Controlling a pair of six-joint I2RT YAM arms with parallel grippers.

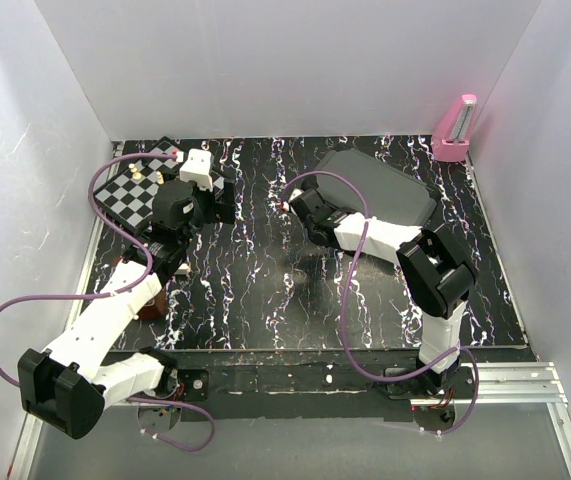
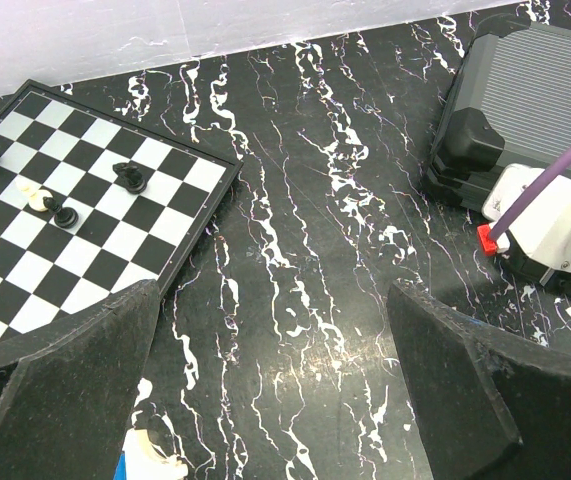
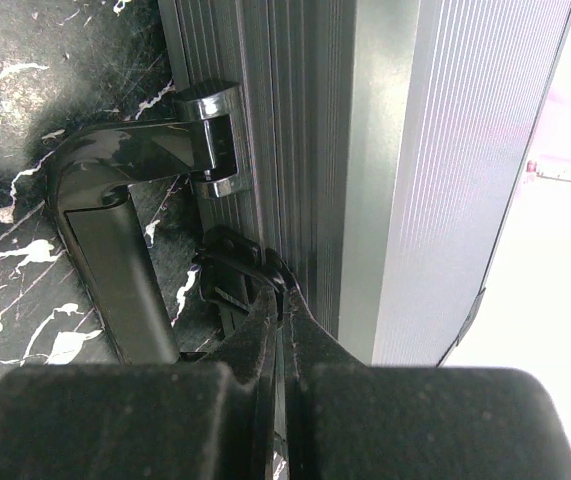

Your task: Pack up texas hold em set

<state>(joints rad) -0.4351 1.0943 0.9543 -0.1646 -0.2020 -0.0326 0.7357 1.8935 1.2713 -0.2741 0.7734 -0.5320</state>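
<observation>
Grey ribbed briefcase (image 1: 380, 190) is seen closed near the marbled tabletop's (image 1: 255, 290) far right corner; the right gripper (image 3: 280, 290), arm bent forward, is clenched with its tips against the case's handle edge; the left gripper (image 2: 273, 292) is held splayed wide beside the chequered chessboard (image 2: 75, 210).

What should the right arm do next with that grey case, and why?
Probably press the shut right gripper against the latch beside the handle. The briefcase looks closed, and the gripper tip sits right at that latch.

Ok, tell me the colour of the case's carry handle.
Glossy black handle, against the ribbed grey case; it shows best in the right wrist view.
</observation>
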